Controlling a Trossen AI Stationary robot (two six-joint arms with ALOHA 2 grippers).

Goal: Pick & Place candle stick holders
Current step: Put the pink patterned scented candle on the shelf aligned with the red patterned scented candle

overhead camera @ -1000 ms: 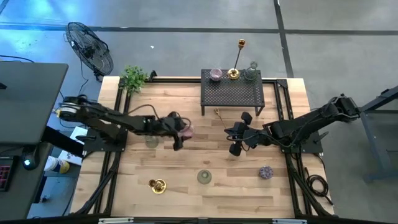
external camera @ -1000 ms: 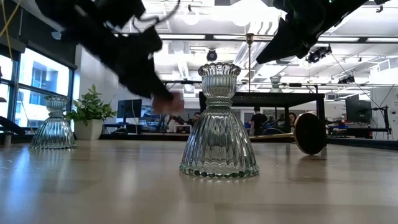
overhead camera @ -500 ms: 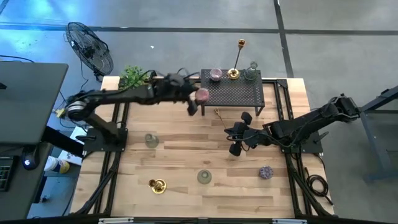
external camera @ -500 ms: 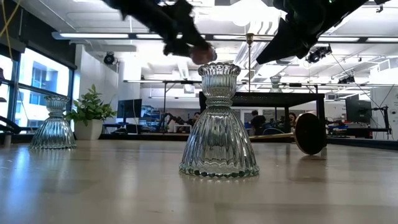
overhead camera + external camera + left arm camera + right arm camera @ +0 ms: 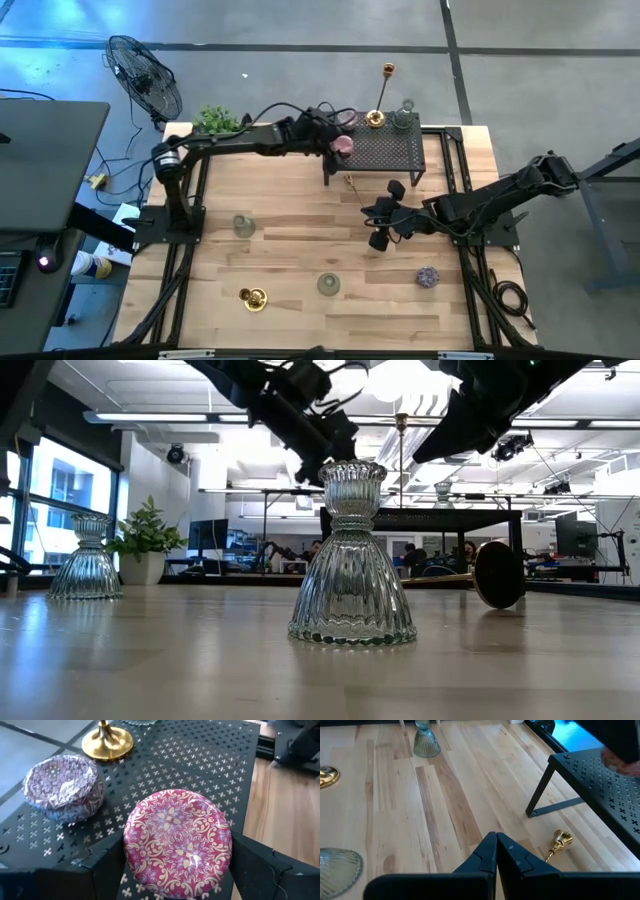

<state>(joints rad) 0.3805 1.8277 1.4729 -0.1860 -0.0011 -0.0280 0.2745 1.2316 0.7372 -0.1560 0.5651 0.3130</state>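
Candle holders are spread over the table [image 5: 300,240] in the high view: a pink patterned holder [image 5: 343,145] is clamped in the left gripper [image 5: 338,146] over the left end of the black mesh rack [image 5: 385,152] at the far side, where a purple holder [image 5: 347,119], a gold one [image 5: 374,119] and a clear one [image 5: 404,118] already stand along its far edge. A clear glass holder [image 5: 244,226] sits at the left, a gold holder [image 5: 252,297] and another glass one [image 5: 328,285] near the front, and a purple one [image 5: 428,277] at the right. The right gripper [image 5: 378,222] hovers mid-table. In the low view a ribbed glass holder [image 5: 352,560] fills the centre, with a potted plant [image 5: 146,540] far left. The left wrist view shows the pink holder [image 5: 177,842] between the fingers [image 5: 260,870] above the rack [image 5: 210,765], near the purple holder [image 5: 63,787]. The right wrist view shows that gripper's fingers [image 5: 490,855] pressed together, empty, near a fallen brass stick [image 5: 558,842].
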